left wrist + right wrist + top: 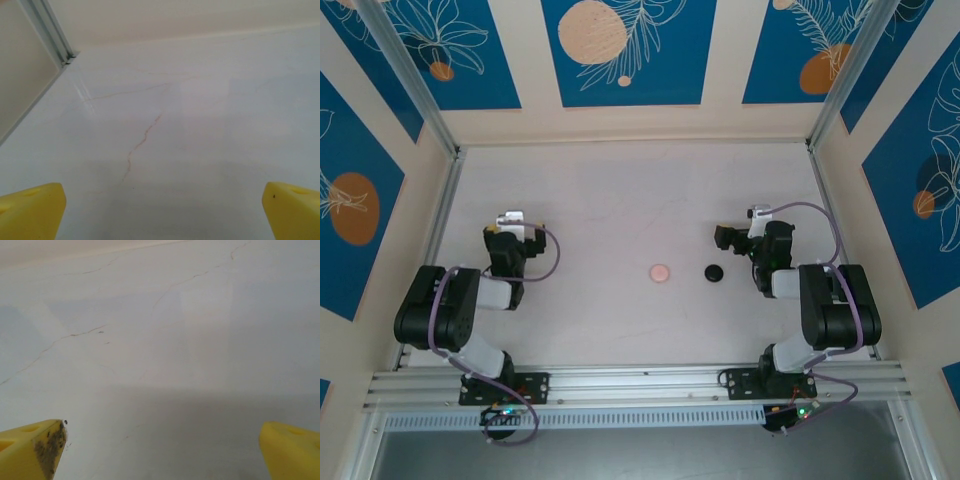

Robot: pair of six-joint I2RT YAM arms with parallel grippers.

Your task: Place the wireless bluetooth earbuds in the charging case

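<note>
Two small round charging cases lie side by side near the middle of the table: a pale pink case [660,272] and, just to its right, a black case [714,272]. The wireless bluetooth earbuds are out of view. My left gripper [512,222] hovers well to the left of the pink case. In the left wrist view this gripper [167,210] is open, its yellow fingertips [35,210] far apart over bare table. My right gripper [745,228] stands a little behind and to the right of the black case. It is also open [162,450], with nothing between its fingers.
The white tabletop [620,200] has faint hairline cracks. Walls enclose it at the back and on both sides, with aluminium posts [410,75] in the far corners. An aluminium rail [640,385] carrying both arm bases runs along the near edge.
</note>
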